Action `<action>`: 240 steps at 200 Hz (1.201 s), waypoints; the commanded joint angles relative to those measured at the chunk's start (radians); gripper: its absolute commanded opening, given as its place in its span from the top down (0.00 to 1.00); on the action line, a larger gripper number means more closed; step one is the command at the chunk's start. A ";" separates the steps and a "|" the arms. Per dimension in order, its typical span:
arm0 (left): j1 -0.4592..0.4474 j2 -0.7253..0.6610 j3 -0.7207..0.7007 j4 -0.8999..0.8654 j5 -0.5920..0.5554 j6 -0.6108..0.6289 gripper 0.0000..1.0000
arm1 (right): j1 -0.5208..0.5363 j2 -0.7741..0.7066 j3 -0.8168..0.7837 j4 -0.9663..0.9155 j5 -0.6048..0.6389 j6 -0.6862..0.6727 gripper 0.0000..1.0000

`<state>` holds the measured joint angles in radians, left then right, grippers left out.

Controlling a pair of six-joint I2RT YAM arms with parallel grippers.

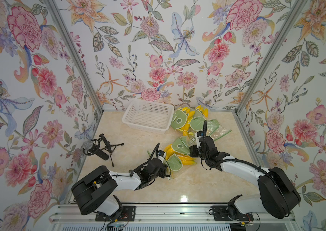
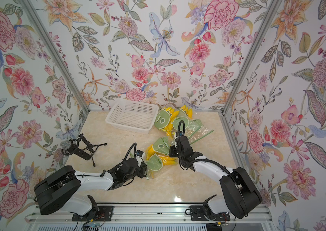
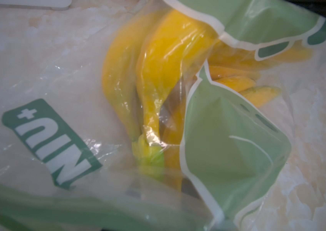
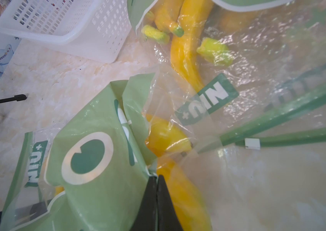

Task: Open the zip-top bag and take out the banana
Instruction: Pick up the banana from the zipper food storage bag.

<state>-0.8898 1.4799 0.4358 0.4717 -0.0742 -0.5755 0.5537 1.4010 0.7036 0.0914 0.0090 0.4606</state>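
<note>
Thin clear film with green print: the zip-top bag (image 1: 175, 158) lay on the table (image 1: 188, 186) between the two pincers, touching both. The right pincer (image 4: 155, 180) was fully closed and looked to be pinching a tented fold of green film at the end away from the zip. The banana (image 4: 180, 200) sat just beside its fingers, under the film. The left pincer (image 1: 163, 167) was at the zip end. Its jaws were hidden under the wrist and out of its own camera, so I couldn't tell how wide they stood. The green zip strip (image 3: 38, 208) ran right in front of it, with the banana stem just past the strip and the fruit curving off toward the right pincer.

Handling guess: the film was light, limp and slick, so it would bunch rather than resist. Better to pinch the stiffer zip strip, one lip per pincer. The banana was the only real weight, firm and smooth. Best to take it at the stem end nearest the left pincer. A second bag (image 1: 190, 122) lay beyond the right pincer, beside the basket (image 1: 125, 118). Wrong target.
</note>
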 commanded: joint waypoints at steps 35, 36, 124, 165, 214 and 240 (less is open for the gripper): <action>-0.056 -0.010 0.020 -0.043 -0.035 -0.043 0.64 | 0.003 -0.005 -0.024 0.006 0.017 0.026 1.00; -0.058 -0.012 0.018 -0.045 -0.036 -0.044 0.64 | 0.003 -0.005 -0.024 0.007 0.017 0.027 1.00; -0.127 0.146 0.119 -0.223 -0.069 -0.122 0.51 | 0.073 -0.032 -0.012 0.000 0.115 0.028 1.00; -0.127 0.159 0.154 -0.294 -0.140 -0.157 0.66 | 0.088 -0.035 -0.019 -0.007 0.150 0.029 1.00; -0.127 0.057 0.099 -0.388 -0.248 -0.222 0.87 | 0.089 -0.075 -0.030 -0.036 0.235 0.023 1.00; -0.126 -0.006 0.079 -0.411 -0.286 -0.237 0.90 | 0.089 -0.085 -0.033 -0.045 0.270 0.034 1.00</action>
<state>-1.0084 1.5280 0.5426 0.1551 -0.2775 -0.7624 0.6357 1.3384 0.6838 0.0708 0.2100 0.4728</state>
